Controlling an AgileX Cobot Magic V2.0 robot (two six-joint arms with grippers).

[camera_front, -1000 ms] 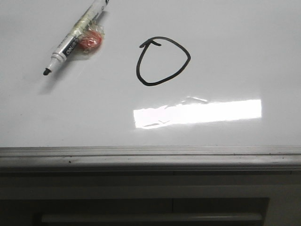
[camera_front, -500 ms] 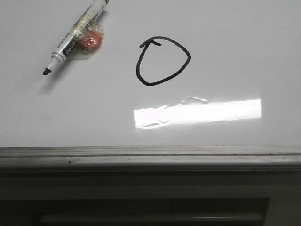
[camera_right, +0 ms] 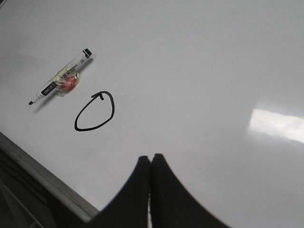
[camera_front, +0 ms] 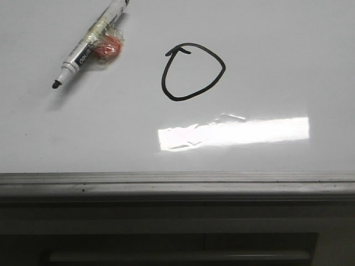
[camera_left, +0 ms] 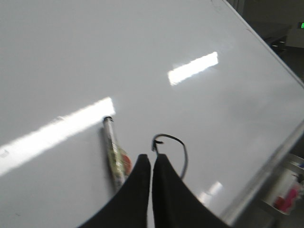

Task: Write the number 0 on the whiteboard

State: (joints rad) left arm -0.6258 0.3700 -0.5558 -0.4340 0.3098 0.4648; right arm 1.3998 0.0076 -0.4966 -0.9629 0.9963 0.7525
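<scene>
Front view: the number 0 (camera_front: pixel 193 72) is closed on the whiteboard (camera_front: pixel 288 61); the uncapped marker (camera_front: pixel 89 46) at upper left may dry out. Left pincer (camera_left: pixel 151 157) and right pincer (camera_right: pixel 151 157) are pressed together, empty.

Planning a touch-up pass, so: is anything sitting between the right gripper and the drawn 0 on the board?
Nothing visible. Bare whiteboard lies between the right gripper and the number 0; the marker lies beyond the loop, off that path.
</scene>
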